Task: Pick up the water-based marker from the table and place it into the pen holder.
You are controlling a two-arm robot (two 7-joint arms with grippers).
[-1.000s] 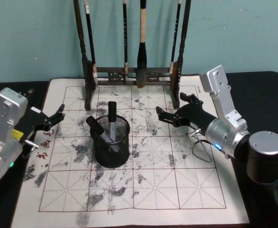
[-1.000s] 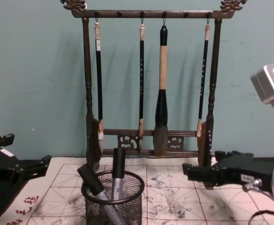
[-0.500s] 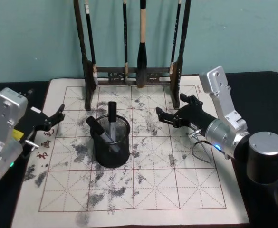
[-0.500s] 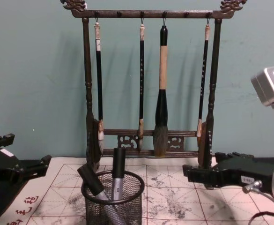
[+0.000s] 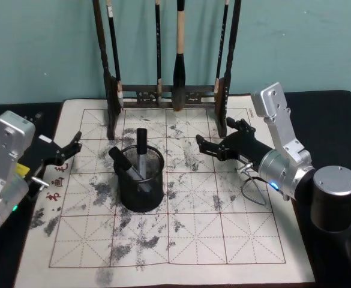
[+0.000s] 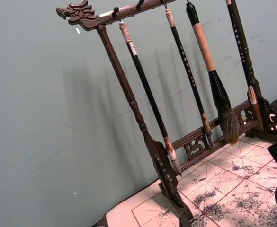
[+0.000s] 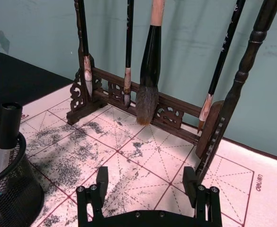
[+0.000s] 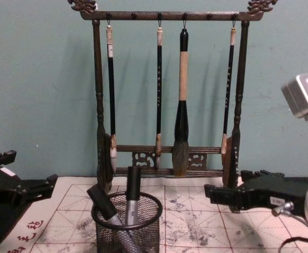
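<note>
Right pincer (image 5: 214, 139) hangs with fingers apart and empty over the ink-stained grid mat (image 5: 193, 234), to the right of the pen holder (image 5: 140, 187).

Two water-based markers (image 5: 140, 150) stand inside the pen holder, one upright, one leaning left, caps above the rim. The left pincer (image 5: 66, 148) sits at the mat's left edge, fingers apart, holding nothing. The brush rack (image 8: 169, 95) stands behind on the desk.

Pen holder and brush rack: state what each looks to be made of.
The pen holder looks like black metal wire mesh with a solid rim; the markers inside show through its wall. The brush rack appears to be dark stained wood with a dull sheen, given its turned posts and carved ends, though lacquer or resin cannot be ruled out.
</note>
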